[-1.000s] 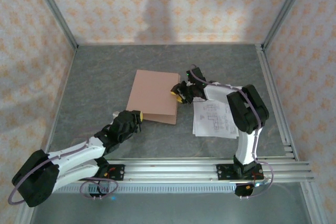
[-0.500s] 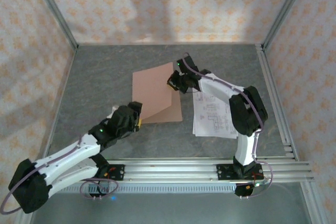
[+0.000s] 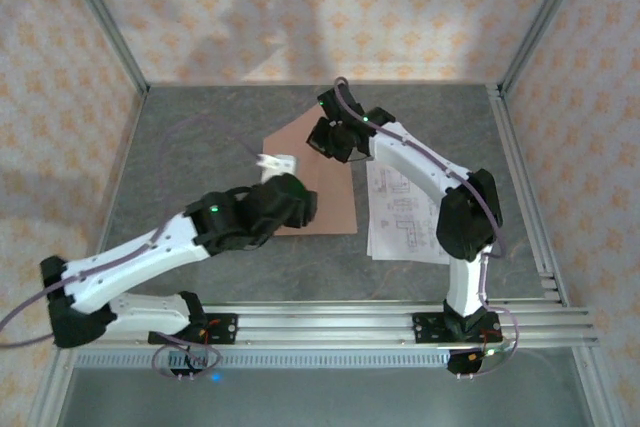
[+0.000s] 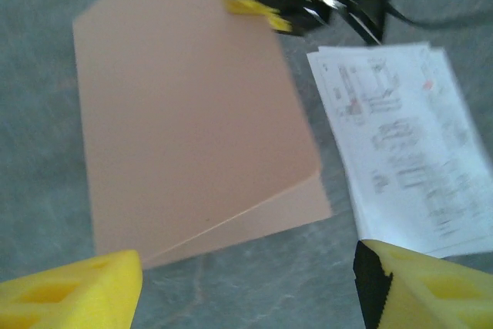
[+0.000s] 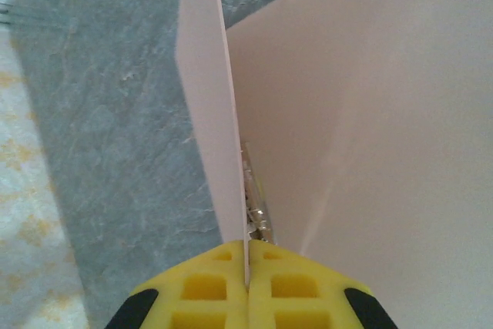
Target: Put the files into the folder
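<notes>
Pinching the folder (image 3: 335, 192) by the edge of its top cover, the right end effector (image 3: 333, 140) has its yellow pads (image 5: 208, 283) shut tight on the thin card. The right wrist view shows the card edge-on, running straight up from the seam between the pads. The cover (image 5: 202, 90) stands raised at that far right corner and slopes down toward the folder's left side. The lower leaf (image 4: 296, 209) lies flat on the bench (image 3: 200, 147) and shows as a narrow strip along the near right edge.

The left end effector (image 4: 246, 271) is wide open and holds nothing. Its two yellow fingertips (image 4: 77, 290) sit at the bottom corners of the left wrist view, with the folder's near edge between them. Seen from above, the left arm (image 3: 150, 247) reaches in from the near left, and its wrist overlaps the near left part of the folder.

The files (image 3: 405, 212) lie flat on the grey marbled bench as a slightly fanned stack of white sheets printed with black diagrams. They are just right of the folder, outside it, with a thin strip of bench between the two. The right arm (image 3: 465, 217) arches over the files on its way to the folder's far corner.
</notes>
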Robot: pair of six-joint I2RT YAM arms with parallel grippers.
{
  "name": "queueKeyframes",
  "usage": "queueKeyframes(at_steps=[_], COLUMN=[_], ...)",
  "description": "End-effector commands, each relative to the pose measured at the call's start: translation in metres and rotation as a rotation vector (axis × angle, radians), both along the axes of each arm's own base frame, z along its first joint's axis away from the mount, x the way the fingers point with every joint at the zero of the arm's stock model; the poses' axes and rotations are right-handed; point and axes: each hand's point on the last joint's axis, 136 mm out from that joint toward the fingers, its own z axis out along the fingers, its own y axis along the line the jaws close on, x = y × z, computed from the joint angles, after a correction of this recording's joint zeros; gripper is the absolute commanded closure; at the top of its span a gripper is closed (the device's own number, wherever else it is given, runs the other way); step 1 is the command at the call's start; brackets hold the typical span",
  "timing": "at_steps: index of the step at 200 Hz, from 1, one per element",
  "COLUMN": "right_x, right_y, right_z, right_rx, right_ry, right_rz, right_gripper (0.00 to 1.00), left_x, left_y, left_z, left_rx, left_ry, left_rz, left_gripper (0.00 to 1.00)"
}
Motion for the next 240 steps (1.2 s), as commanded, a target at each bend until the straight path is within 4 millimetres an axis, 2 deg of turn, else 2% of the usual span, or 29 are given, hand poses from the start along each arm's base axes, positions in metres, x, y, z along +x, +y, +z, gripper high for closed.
queueKeyframes(at_steps=[1,25,56,78,105,124,129,153,167,186,190,202,204,216,228,240], right_x=[-0.005,-0.006,-0.009,-0.010,-0.012,-0.014,-0.014,-0.014,-0.013,-0.011,-0.011,-0.009,-0.008,-0.005,-0.002,-0.001], right_y=[-0.004,0.000,0.001,0.002,0.001,0.001,0.002,0.004,0.006,0.008,0.008,0.004,0.000,-0.014,-0.031,-0.049], right_z=[-0.004,0.003,0.005,0.004,0.005,0.004,0.005,0.004,0.005,0.011,0.012,0.021,0.024,0.040,0.057,0.066], right_rx=[-0.032,-0.010,-0.015,-0.013,-0.018,-0.014,-0.010,-0.003,0.002,0.022,0.025,0.033,0.033,0.057,0.099,0.121], right_ry=[0.058,0.057,0.067,0.073,0.071,0.074,0.073,0.072,0.071,0.055,0.052,0.028,0.019,-0.034,-0.082,-0.105], right_rz=[-0.038,-0.039,-0.016,-0.003,0.003,0.009,0.012,0.026,0.036,0.054,0.058,0.060,0.055,0.030,-0.006,-0.038], right_gripper=[1.00,1.00,1.00,1.00,1.00,1.00,1.00,1.00,1.00,1.00,0.96,0.74,0.69,0.51,0.40,0.33], left_x=[0.003,0.010,0.026,0.033,0.044,0.048,0.047,0.047,0.046,0.042,0.041,0.038,0.038,0.036,0.033,0.029], left_y=[0.013,-0.010,-0.004,-0.011,0.008,0.010,0.009,0.008,0.011,0.015,0.018,0.027,0.029,0.039,0.047,0.054], left_z=[0.007,0.012,0.033,0.012,-0.006,-0.024,-0.027,-0.042,-0.048,-0.044,-0.042,-0.037,-0.038,-0.039,-0.041,-0.041], left_rx=[0.474,0.651,0.835,0.831,0.776,0.689,0.675,0.614,0.588,0.524,0.513,0.449,0.439,0.354,0.279,0.204], left_ry=[-0.158,-0.280,-0.436,-0.404,-0.332,-0.245,-0.235,-0.166,-0.141,-0.143,-0.149,-0.163,-0.162,-0.145,-0.144,-0.153], left_rz=[-0.070,-0.043,0.132,0.125,0.182,0.146,0.133,0.096,0.101,0.125,0.131,0.173,0.180,0.207,0.217,0.227], left_gripper=[0.24,0.23,0.21,0.22,0.26,0.38,0.44,0.75,1.00,1.00,1.00,1.00,1.00,1.00,1.00,1.00])
